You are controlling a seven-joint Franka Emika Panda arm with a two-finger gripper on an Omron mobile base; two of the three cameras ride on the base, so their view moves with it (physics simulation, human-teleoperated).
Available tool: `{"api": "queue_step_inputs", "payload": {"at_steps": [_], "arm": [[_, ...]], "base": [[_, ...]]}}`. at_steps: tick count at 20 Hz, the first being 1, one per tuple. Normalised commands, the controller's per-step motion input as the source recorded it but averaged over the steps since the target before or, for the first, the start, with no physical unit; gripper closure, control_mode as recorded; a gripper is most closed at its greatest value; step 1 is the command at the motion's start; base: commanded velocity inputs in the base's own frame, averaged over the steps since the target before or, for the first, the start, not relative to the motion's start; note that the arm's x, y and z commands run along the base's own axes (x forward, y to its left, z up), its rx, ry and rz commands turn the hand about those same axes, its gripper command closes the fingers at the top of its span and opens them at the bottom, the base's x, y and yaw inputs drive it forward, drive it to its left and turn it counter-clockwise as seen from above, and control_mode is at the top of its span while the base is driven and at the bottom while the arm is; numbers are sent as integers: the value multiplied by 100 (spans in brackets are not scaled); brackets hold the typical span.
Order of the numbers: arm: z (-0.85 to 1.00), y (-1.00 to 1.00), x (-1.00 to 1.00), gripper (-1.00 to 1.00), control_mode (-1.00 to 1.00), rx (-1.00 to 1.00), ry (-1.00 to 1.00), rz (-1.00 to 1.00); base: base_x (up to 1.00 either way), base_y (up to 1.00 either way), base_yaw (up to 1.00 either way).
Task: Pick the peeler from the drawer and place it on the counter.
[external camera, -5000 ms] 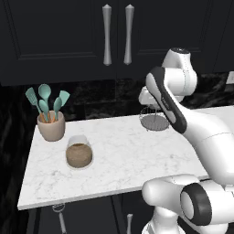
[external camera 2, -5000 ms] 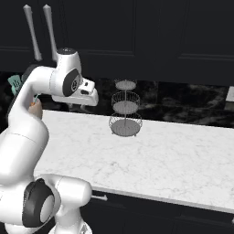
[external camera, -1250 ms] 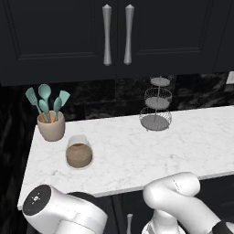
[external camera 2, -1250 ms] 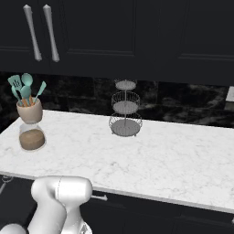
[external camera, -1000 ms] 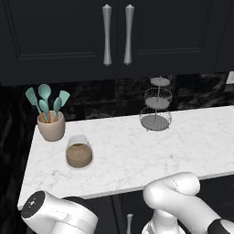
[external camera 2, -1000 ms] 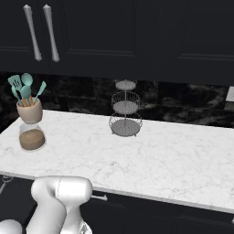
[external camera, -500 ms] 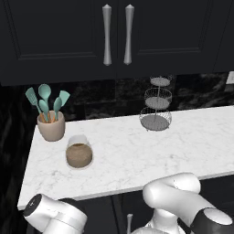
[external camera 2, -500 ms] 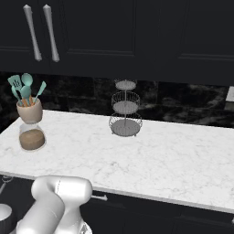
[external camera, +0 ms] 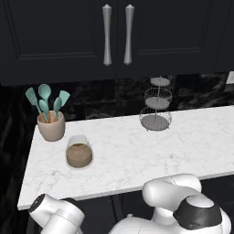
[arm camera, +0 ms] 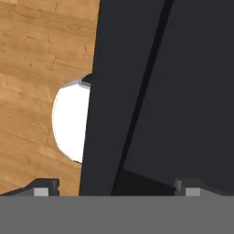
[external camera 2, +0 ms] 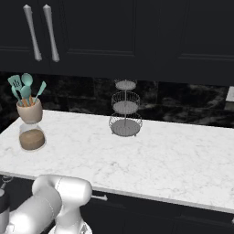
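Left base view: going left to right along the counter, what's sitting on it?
Beige crock of teal spatulas → glass jar with brown contents → three-tier wire stand, all on the white marble counter.

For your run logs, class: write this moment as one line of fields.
stage: arm low below counter | gripper: open, empty, facing down over open black drawer | peeler: in open drawer | counter: jar, utensil crock, wire stand
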Motion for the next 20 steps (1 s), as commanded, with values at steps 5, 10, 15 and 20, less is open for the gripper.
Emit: {"api": "queue_step_inputs", "payload": {"at_steps": [5,10,15,20], "arm": [[-33,0,0,-100,-100,-5,17,9],[-25,-1,-26,-100,-100,-6,14,7],[-11,-16,-95,-100,-100,-7,3,11],[-1,-29,-100,-100,-100,-2,0,16]], "base": [[0,0,0],[0,0,0],[0,0,0],[0,0,0]]}}
